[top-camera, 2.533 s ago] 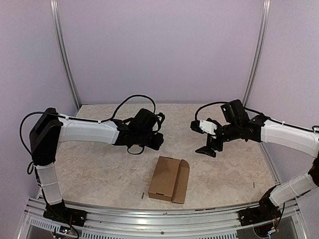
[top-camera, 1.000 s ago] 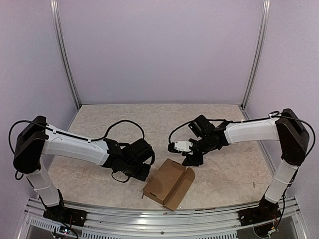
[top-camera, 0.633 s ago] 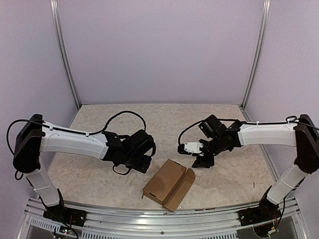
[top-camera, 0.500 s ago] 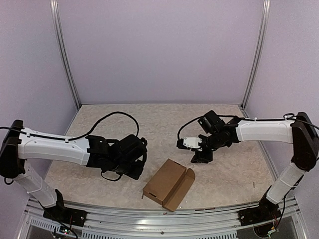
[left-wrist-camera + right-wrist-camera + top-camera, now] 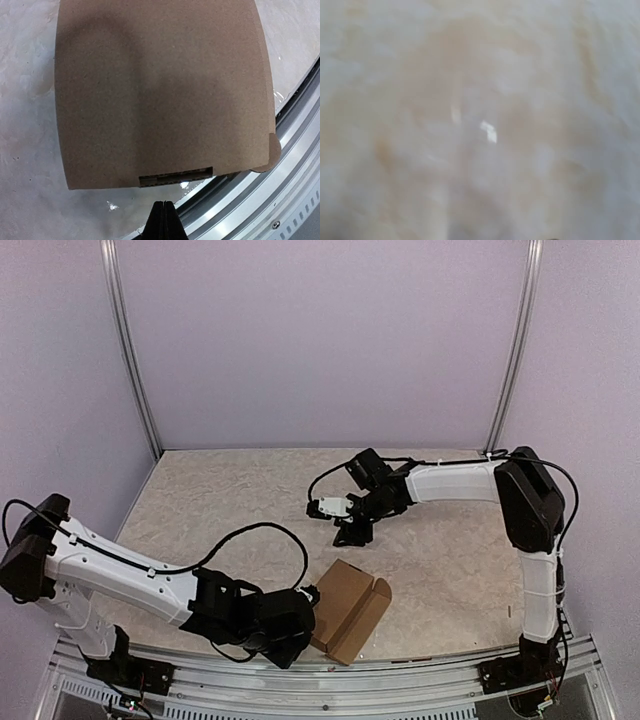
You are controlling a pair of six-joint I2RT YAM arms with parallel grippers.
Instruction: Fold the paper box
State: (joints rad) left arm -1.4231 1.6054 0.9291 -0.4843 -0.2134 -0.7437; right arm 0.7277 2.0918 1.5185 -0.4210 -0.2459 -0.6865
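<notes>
From above, the paper box [image 5: 345, 608] is lying near the front edge of the table [image 5: 200, 500], turned at an angle, just behind the aluminium rail [image 5: 420, 668]. The left gripper [image 5: 308, 625] is sitting low, just beside the box's near left edge. The right gripper [image 5: 351, 532] is reaching over the middle of the table, well apart from the box, and whether its jaws are wide or narrow I cannot tell.

The left wrist camera is looking at the box [image 5: 160, 90] filling most of its view as flat brown cardboard, with a narrow slot [image 5: 175, 177] in the near edge and a rounded tab [image 5: 273, 150] at the right corner. The left gripper [image 5: 162, 220] is pointing at that slot with its jaws pressed together, holding nothing. The rail [image 5: 280, 200] is running along the lower right.

The right wrist camera is showing only blurred marbled table [image 5: 480, 125]
</notes>
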